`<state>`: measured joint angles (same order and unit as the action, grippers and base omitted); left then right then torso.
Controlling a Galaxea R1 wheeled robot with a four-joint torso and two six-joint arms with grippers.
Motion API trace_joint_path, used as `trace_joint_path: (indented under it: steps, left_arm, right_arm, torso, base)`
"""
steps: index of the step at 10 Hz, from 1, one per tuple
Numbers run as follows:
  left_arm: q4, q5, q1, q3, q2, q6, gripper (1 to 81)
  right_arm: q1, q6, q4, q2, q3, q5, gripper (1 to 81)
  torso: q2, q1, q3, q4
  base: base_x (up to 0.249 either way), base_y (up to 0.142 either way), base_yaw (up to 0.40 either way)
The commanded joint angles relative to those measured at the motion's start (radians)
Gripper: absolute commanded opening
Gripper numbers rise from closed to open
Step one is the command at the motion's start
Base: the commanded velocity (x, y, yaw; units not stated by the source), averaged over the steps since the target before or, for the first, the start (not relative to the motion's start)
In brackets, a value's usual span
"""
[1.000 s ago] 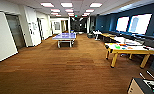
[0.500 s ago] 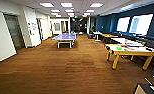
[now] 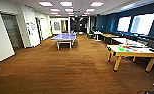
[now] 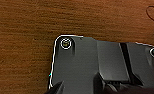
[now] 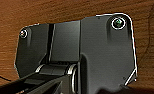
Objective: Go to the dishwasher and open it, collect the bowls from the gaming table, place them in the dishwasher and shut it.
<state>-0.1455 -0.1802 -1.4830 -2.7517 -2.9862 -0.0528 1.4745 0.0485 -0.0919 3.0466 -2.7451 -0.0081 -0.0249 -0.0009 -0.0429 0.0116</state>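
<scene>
End effector state, both arms: I cannot tell. The wrist views give me the robot's own dark plate over brown wood-look floor [image 4: 23, 37], and no clear sight of the grasping parts. Nothing of the task lies under either wrist; both arms hang above bare floor.

Head view: open office hall, ceiling lights in rows, blue ping-pong table [image 3: 64, 37] straight ahead and far down the room. White wall and a grey door [image 3: 11, 31] on the left.

The gaming table [image 3: 133, 51] stands forward and to the right, a long white worktop on yellow legs, set well apart from the robot with open floor between. Its long axis runs roughly across my view, near end pointing toward the middle of the hall. Small bright items sit on it; a lime-green spot [image 3: 121, 49] near the near end may be one of the bowls, but it is too blurred to call. I cannot pick out the yellow one.

Dishwasher: I cannot place it from here.

Judgement: a driving stretch, no handling in hand. The relation that counts is that the worktop lies off to the right of the base, so the right arm is the nearer one. The green spot sits toward the near-left end, closest to open floor.
</scene>
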Motion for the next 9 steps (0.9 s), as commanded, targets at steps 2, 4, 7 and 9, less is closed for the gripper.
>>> trace_joint_path:
  steps: [2,4,7,9]
  left_arm:
    - [0.004,0.042,0.057,-0.003,0.004,-0.002,81.1]
    - [0.004,0.042,0.057,-0.003,0.001,-0.002,81.1]
    - [0.006,0.042,0.057,-0.003,0.001,-0.002,81.1]
    - [0.004,0.044,0.057,-0.003,0.001,-0.004,81.1]
  right_arm:
    - [-0.059,0.002,0.0,0.0,0.001,-0.053,81.1]
    - [-0.059,0.002,0.0,-0.001,0.001,-0.053,81.1]
    - [-0.061,0.002,0.0,-0.001,0.001,-0.053,81.1]
    - [-0.059,0.002,0.0,-0.001,0.001,-0.053,81.1]
  torso:
    - [0.0,0.001,0.0,0.0]
    - [0.0,0.001,0.0,0.0]
    - [0.0,0.001,0.0,0.0]
    - [0.0,0.001,0.0,0.0]
  base:
    - [0.242,0.0,0.0]
    - [0.244,0.0,0.0]
    - [0.245,0.0,0.0]
    - [0.245,0.0,0.0]
